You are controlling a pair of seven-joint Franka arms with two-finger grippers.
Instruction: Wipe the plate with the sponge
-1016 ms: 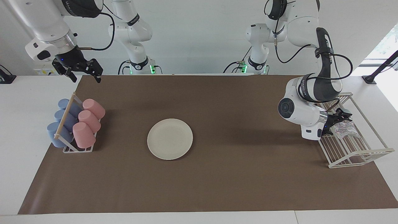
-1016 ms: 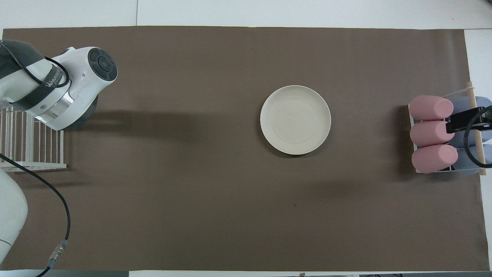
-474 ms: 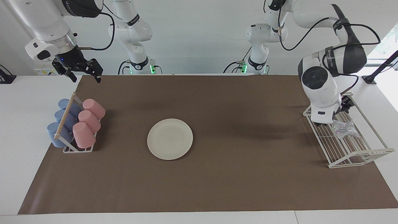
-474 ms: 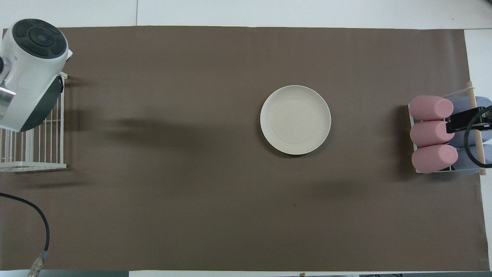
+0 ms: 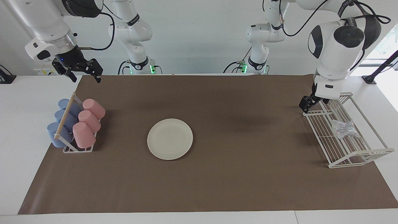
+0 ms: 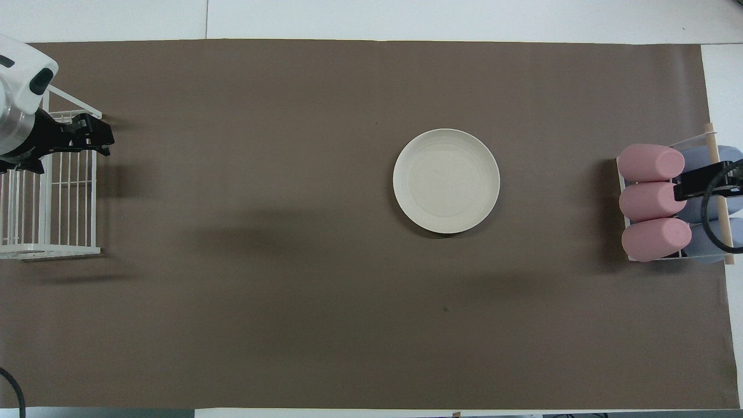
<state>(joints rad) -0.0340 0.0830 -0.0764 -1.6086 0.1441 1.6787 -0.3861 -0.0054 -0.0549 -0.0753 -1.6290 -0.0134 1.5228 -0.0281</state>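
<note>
I've got the plate (image 5: pixel 170 139) sitting mid-mat (image 5: pixel 217 186), nothing on it. Sponge (image 5: pixel 343 129) lies in the white wire rack (image 5: pixel 357 155) at the L arm's end, roughly 3 o'clock from the plate in the facing view. L gripper (image 5: pixel 314 102) hangs over the rack's edge nearest the robots, jaws apart, empty. R gripper (image 5: pixel 84 74) waits up at 10 o'clock, over the mat corner near the cup rack (image 5: pixel 77 149), jaws apart too.

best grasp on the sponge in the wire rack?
Probably straight down from above, pinching the sponge across its crumpled middle. It lies loose on the wire rack floor with rails along both long sides, so a sideways approach looks blocked. The left pincer, open, hangs over the rack's end nearest the robots.
</note>
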